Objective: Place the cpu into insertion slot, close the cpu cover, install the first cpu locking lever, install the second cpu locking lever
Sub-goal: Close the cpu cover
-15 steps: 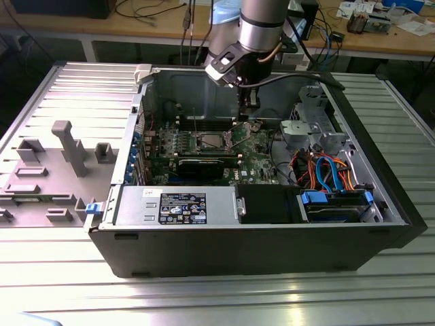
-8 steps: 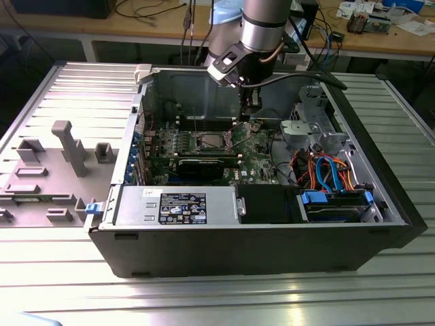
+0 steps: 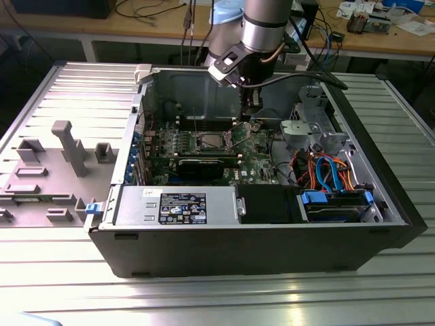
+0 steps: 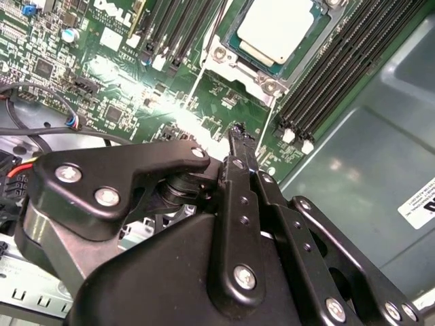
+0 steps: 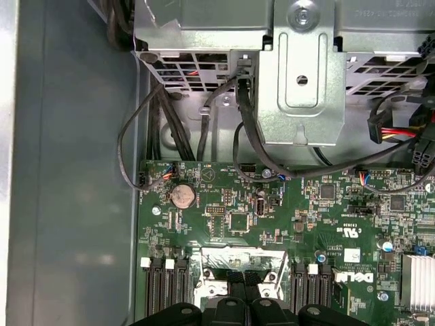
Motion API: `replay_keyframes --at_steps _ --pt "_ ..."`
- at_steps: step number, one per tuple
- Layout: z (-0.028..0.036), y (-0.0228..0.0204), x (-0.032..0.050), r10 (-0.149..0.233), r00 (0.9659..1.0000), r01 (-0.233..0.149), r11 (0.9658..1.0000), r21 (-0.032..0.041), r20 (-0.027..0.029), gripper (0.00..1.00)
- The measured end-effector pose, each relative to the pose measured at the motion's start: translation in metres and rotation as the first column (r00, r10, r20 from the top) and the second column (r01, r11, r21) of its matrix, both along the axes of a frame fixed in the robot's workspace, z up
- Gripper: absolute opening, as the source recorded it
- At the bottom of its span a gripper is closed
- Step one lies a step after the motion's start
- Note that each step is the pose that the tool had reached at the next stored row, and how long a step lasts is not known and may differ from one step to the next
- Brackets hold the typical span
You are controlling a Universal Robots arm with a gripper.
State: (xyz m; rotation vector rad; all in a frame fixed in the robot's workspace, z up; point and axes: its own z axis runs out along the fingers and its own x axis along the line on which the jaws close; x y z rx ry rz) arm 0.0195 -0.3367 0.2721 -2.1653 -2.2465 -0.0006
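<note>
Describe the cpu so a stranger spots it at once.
Inside the computer case, find the green motherboard and its two banks of long black memory slots. Between them sits the silver-rimmed insertion slot; the cpu is the flat square lying in it, its plain pale metal top unlike the dark chips around.

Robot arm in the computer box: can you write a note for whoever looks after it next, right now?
The gripper is low inside the case, beside the insertion slot and next to the cpu cover.
The cpu sits in the slot, silver top up.
The cover looks tilted up, not shut.
Done: cpu placed.
Left: shutting the cover, both locking steps.
</note>
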Motion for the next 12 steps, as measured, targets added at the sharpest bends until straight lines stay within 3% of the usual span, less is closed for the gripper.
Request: replay_keyframes --at_steps 12 --pt "-0.0068 0.0 0.014 0.0 1.0 0.0 1.0 -0.0009 0.0 0.11"
